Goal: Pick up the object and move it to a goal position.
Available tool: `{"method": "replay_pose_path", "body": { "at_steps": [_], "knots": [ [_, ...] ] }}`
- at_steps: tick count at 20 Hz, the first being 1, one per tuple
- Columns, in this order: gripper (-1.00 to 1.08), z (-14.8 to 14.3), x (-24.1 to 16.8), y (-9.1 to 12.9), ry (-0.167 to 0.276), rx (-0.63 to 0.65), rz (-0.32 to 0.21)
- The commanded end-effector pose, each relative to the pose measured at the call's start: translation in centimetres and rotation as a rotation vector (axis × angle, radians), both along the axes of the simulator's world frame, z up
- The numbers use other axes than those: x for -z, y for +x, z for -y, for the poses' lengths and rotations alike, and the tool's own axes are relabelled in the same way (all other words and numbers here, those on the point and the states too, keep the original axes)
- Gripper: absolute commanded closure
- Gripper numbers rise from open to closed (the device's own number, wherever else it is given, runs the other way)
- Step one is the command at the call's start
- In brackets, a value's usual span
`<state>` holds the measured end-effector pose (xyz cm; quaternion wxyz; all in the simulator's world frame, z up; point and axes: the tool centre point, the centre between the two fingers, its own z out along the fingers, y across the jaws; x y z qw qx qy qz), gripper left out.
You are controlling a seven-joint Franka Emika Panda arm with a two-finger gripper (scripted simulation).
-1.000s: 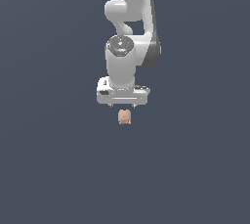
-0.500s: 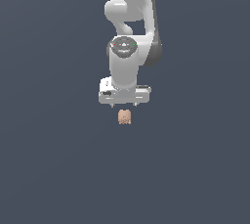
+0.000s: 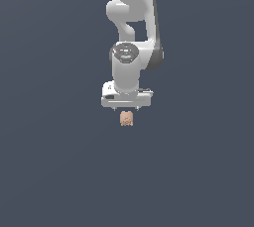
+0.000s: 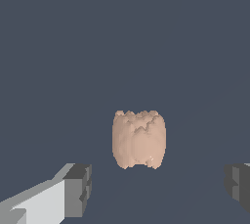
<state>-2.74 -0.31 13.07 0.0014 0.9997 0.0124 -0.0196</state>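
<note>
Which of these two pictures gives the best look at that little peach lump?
The wrist view: the lump fills the middle of the picture, its ridged folds clear, with the open gripper fingers on either side, not touching it. In the exterior view the lump is only a tiny blob just below the gripper.

Flat even simulator light, dim grey backdrop, no glare; coarse, blocky rendering.

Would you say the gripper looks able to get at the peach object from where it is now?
Probably yes. The gripper is open, its fingers spread wider than the object, which sits between their lines with gaps on both sides. Nothing else lies near the object in the exterior view.
</note>
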Motion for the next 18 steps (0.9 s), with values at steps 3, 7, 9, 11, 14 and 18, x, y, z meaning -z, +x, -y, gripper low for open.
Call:
{"method": "replay_pose_path", "body": {
  "at_steps": [3,7,9,11,14,18],
  "knots": [
    [-0.92,-0.1,1.8,-0.3,0.002,0.001,0.018],
    [-0.92,-0.2,3.1,-0.5,0.003,0.002,0.030],
    [-0.92,-0.2,3.5,-0.6,0.003,0.002,0.035],
    [-0.92,-0.2,3.8,-0.7,0.003,0.003,0.037],
    [-0.92,-0.2,3.9,-0.7,0.003,0.003,0.039],
    [-0.92,-0.2,4.2,-0.7,0.003,0.003,0.037]
  ]
}}
